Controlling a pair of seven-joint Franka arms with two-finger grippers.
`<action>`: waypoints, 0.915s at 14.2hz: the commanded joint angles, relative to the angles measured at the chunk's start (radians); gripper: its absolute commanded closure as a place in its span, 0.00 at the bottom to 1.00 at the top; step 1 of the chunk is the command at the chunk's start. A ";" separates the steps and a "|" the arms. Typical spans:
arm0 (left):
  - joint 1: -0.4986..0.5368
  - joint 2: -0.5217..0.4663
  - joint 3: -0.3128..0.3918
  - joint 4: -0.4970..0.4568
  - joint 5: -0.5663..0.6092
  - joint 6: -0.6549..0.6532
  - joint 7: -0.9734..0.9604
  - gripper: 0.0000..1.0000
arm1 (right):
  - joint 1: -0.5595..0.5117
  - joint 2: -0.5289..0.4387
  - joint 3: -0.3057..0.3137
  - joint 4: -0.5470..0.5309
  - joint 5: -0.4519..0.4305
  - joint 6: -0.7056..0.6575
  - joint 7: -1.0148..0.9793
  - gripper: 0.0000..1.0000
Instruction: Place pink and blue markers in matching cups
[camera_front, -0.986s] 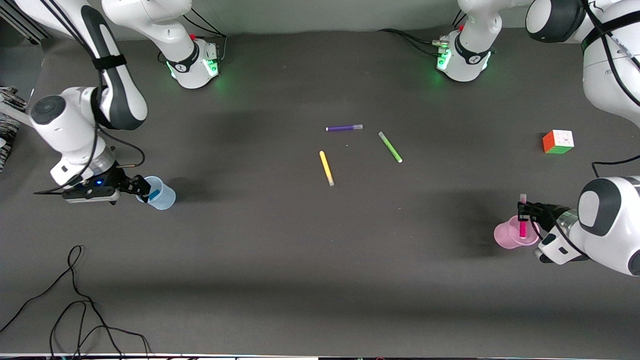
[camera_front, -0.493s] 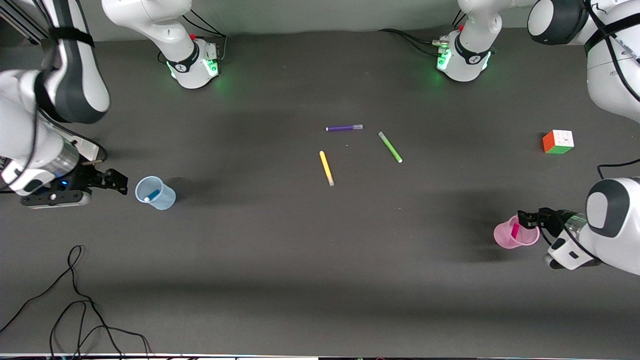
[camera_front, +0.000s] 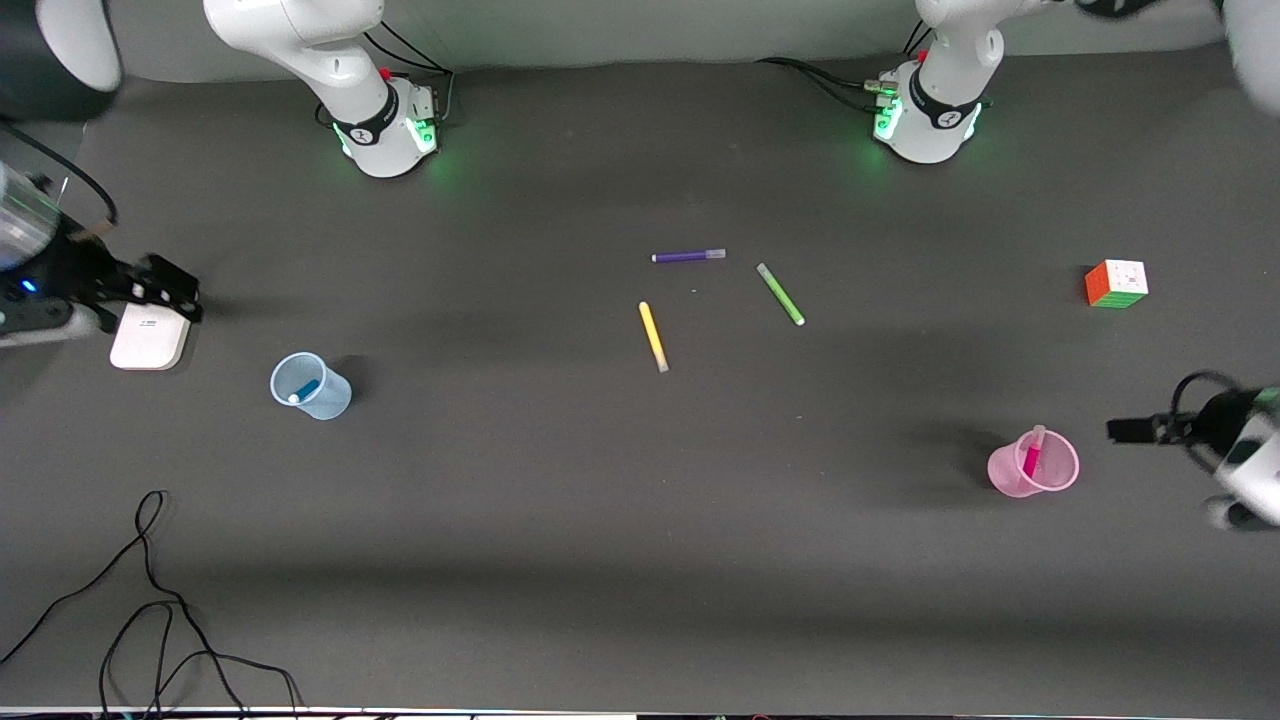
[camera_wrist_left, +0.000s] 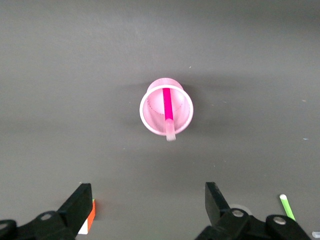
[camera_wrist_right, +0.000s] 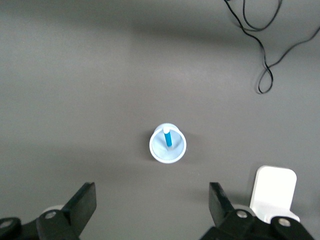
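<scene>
The pale blue cup (camera_front: 334, 399) stands toward the right arm's end of the table with the blue marker (camera_front: 306, 387) leaning inside it. The pink cup (camera_front: 1004, 470) stands toward the left arm's end and holds the pink marker (camera_front: 1033, 456), whose pale cap pokes over the rim. My right gripper (camera_front: 172, 291) is open and empty, up in the air beside the blue cup (camera_wrist_right: 154, 151) and blue marker (camera_wrist_right: 167, 138). My left gripper (camera_front: 1128, 430) is open and empty, up beside the pink cup (camera_wrist_left: 145, 118) and pink marker (camera_wrist_left: 168, 106).
A purple pen (camera_front: 688, 256), a yellow pen (camera_front: 653, 337) and a green pen (camera_front: 780, 294) lie mid-table. A colour cube (camera_front: 1116, 283) sits toward the left arm's end. A white flat device (camera_front: 150, 338) lies under the right gripper. A black cable (camera_front: 150, 600) trails along the table's near edge.
The left gripper let go of the pink marker into the pink cup and drew back. The right gripper left the blue cup and pulled away upward.
</scene>
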 joint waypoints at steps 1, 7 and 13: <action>0.003 -0.280 -0.005 -0.350 -0.008 0.141 0.016 0.00 | -0.037 0.008 0.034 0.021 -0.001 -0.037 -0.007 0.00; -0.089 -0.467 0.004 -0.429 -0.045 0.108 0.017 0.00 | -0.022 -0.003 0.030 -0.017 0.081 -0.032 -0.001 0.00; -0.098 -0.482 -0.002 -0.411 -0.051 0.059 0.017 0.00 | -0.023 -0.002 0.024 -0.005 0.079 -0.023 -0.002 0.00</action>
